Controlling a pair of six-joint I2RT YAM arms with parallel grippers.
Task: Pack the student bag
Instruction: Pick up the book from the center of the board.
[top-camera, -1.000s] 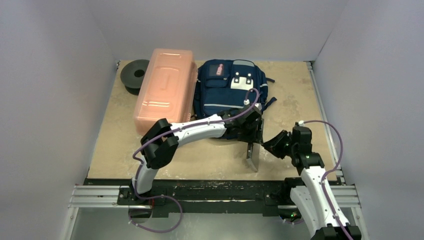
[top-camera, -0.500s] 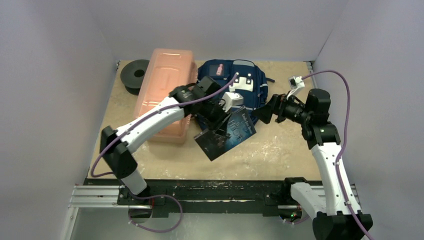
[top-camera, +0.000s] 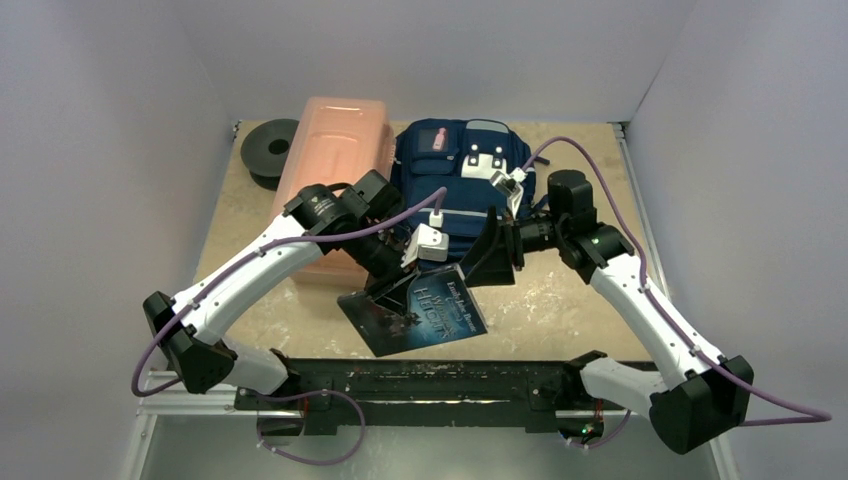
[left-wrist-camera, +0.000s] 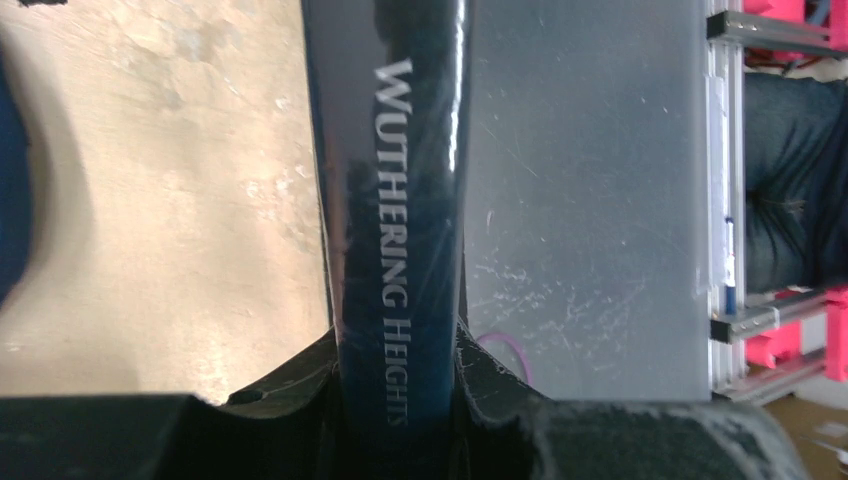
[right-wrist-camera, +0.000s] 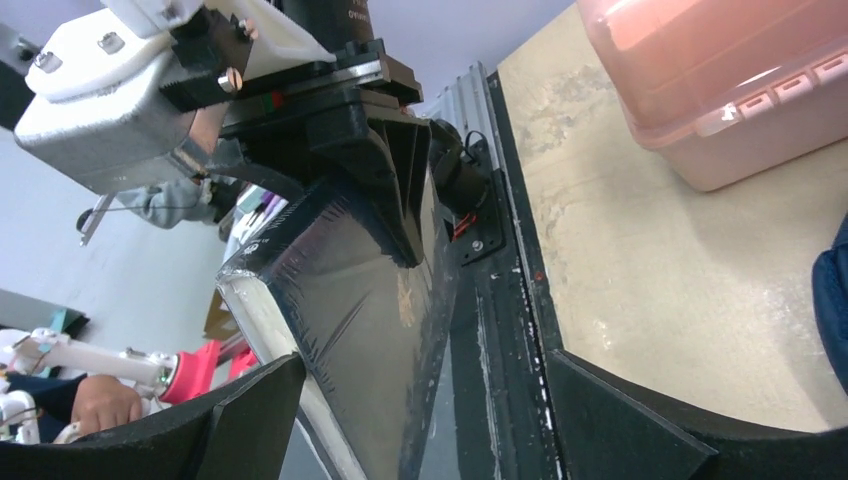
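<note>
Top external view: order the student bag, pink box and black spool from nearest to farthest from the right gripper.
From the right gripper:
1. student bag, directly behind it.
2. pink box, to the left, past the bag.
3. black spool, far-left back corner.

Book (top-camera: 440, 310) glossy; bag (top-camera: 420, 170) cloth; box (top-camera: 335, 150) transl. plastic.

Top view steeply downward, both wrist views close, all share book (top-camera: 425, 312)

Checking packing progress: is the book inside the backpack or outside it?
Outside. The left gripper holds the book over the table, in front of the backpack, not in it.
</note>
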